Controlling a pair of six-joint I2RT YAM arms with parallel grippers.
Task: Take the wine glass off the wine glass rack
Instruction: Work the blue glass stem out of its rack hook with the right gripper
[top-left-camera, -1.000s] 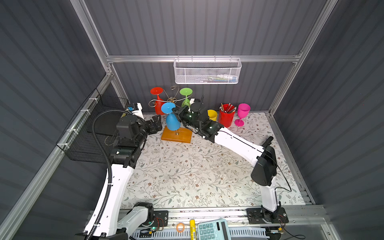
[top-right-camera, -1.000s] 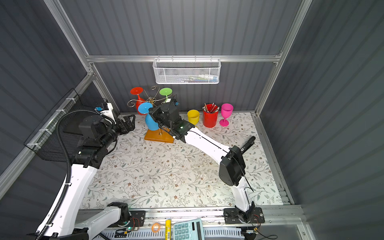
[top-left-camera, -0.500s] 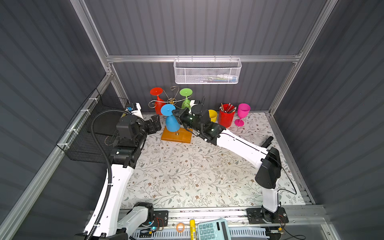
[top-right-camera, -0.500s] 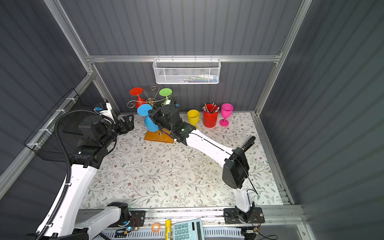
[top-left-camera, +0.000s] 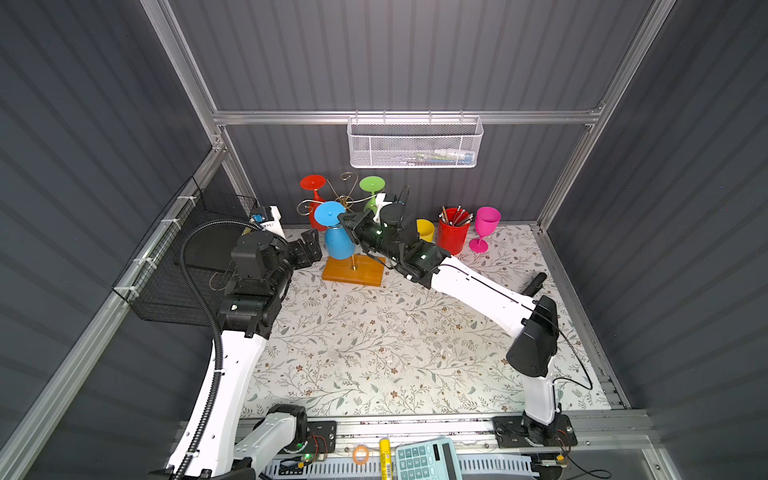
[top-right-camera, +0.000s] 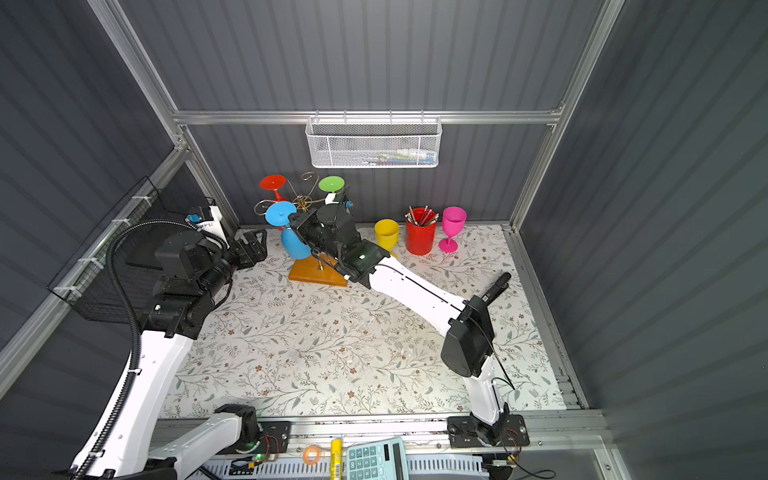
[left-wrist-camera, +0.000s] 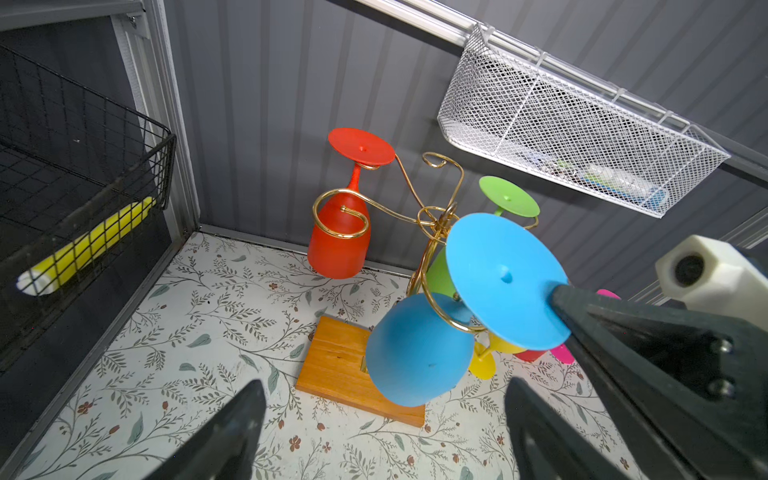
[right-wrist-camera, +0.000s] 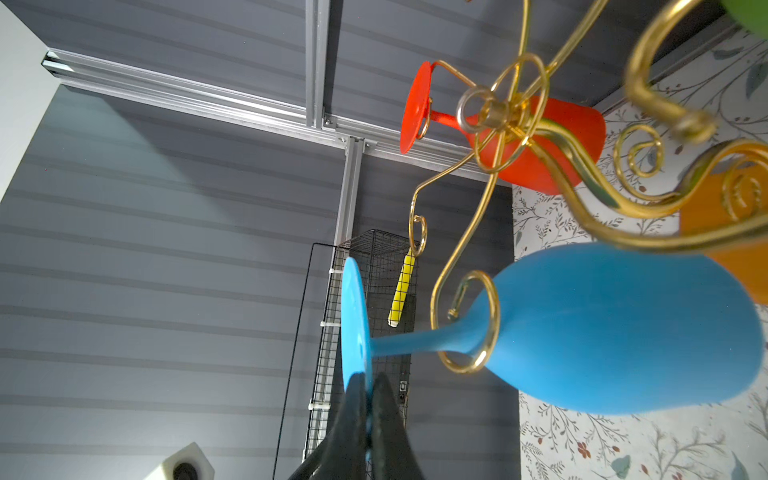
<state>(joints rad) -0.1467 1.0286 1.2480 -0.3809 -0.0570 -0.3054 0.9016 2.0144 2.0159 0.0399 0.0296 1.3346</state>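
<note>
Blue wine glass (right-wrist-camera: 623, 328) hangs bowl-down on the wine glass rack (right-wrist-camera: 494, 111), near the back left corner of the counter (top-left-camera: 374, 353). A gold curl rings the stem just where it meets the bowl, and the foot stands clear of that curl. Right pincer (right-wrist-camera: 368, 384) is clenched on the foot's rim, one finger on each face; the finger roots are cut off by the frame. In both top views this contact is too small to read. Left pincer (top-left-camera: 311, 245) is released, jaws wide, near the bowl and apart from it.

Wooden base (left-wrist-camera: 336, 361) is partly hidden behind the bowl. Green glass (top-left-camera: 372, 183) is half hidden by the right arm. Red glass (left-wrist-camera: 338, 245) hangs in plain view. Yellow glass (top-left-camera: 426, 229), at the back edge, is part-covered by the arm.
</note>
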